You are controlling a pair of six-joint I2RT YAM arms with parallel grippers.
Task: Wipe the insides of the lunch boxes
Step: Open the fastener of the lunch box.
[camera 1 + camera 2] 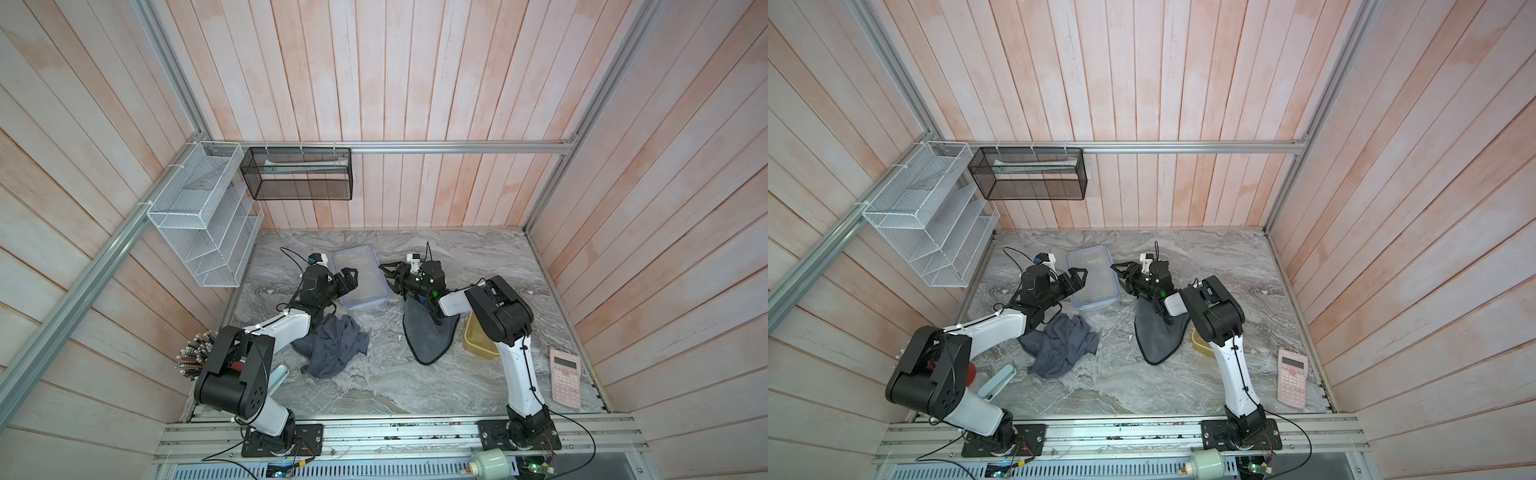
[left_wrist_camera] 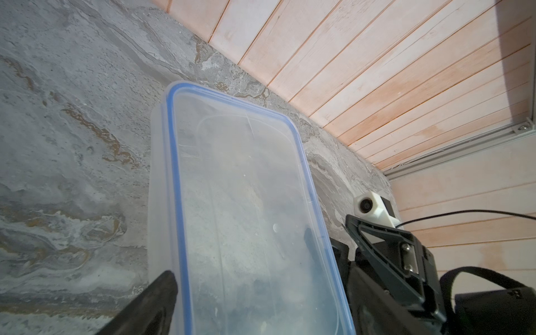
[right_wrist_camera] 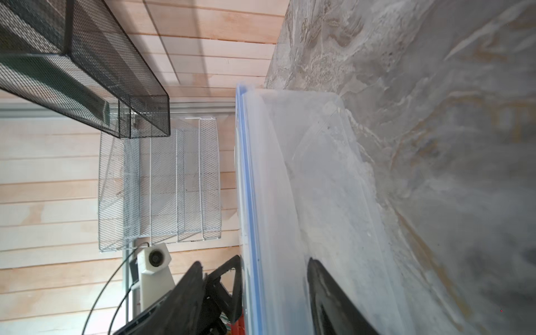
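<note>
In both top views the clear lunch box (image 1: 360, 279) (image 1: 1094, 277) stands at the back middle of the marble table. Its top edge carries a blue rim (image 2: 178, 203), which looks like a lid lying on it. My left gripper (image 1: 350, 280) is open at its left side, one finger (image 2: 162, 293) just outside the wall. My right gripper (image 1: 388, 271) (image 3: 255, 262) is open at the right side. One of its fingers is over the rim and the other is beside the wall. The amber lunch box (image 1: 478, 340) is half hidden behind my right arm.
A crumpled grey cloth (image 1: 332, 349) lies by my left arm and a darker cloth (image 1: 428, 336) under my right forearm. A pink calculator (image 1: 564, 382) sits at the front right. A white mesh rack (image 1: 199, 216) and a black mesh basket (image 1: 297, 174) hang on the walls.
</note>
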